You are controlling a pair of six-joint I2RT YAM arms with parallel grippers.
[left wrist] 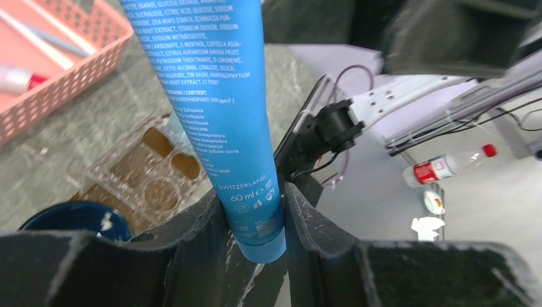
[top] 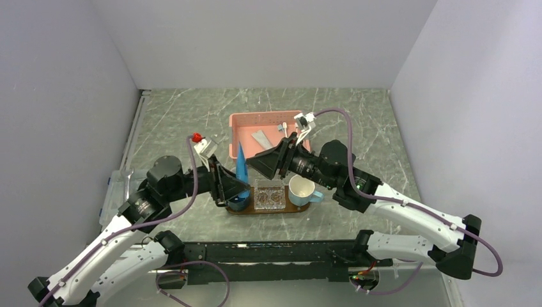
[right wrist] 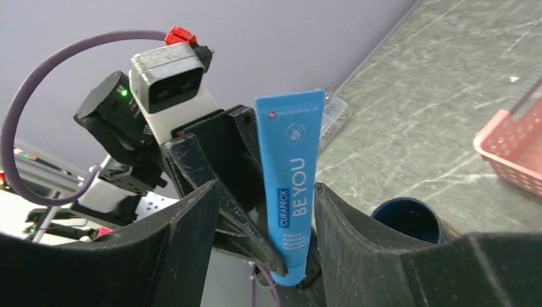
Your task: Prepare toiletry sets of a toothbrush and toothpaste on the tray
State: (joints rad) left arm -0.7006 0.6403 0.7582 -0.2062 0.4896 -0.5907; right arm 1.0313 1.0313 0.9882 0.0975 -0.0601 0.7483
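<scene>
The left jaws are closed on the toothpaste, pinching the tube near its lower end with both black fingers pressed against its sides. The tube stands upright in this grip, its flat crimped end uppermost. In the top view it is in the air, in front of the pink basket and just behind the left end of the tray, near the dark blue mug.

The right jaws are open, one finger on either side of the same tube higher up. There is a clear gap on one side. On the other side the finger is very close, and whether it touches cannot be told.

The right wrist view shows the tube's front, which reads "CURAPROX" in small letters and "BE YOU" in large white ones, running lengthwise. The left wrist view shows the back, with a block of small ingredient print where "SUCRALOSE, CITRIC ACID" can be read. Lower down are "SWITZERLAND" and "60 ml".

On the tray, the clear dish sits between the dark blue mug and a light blue mug. The tray lies on the grey marbled desk.
</scene>
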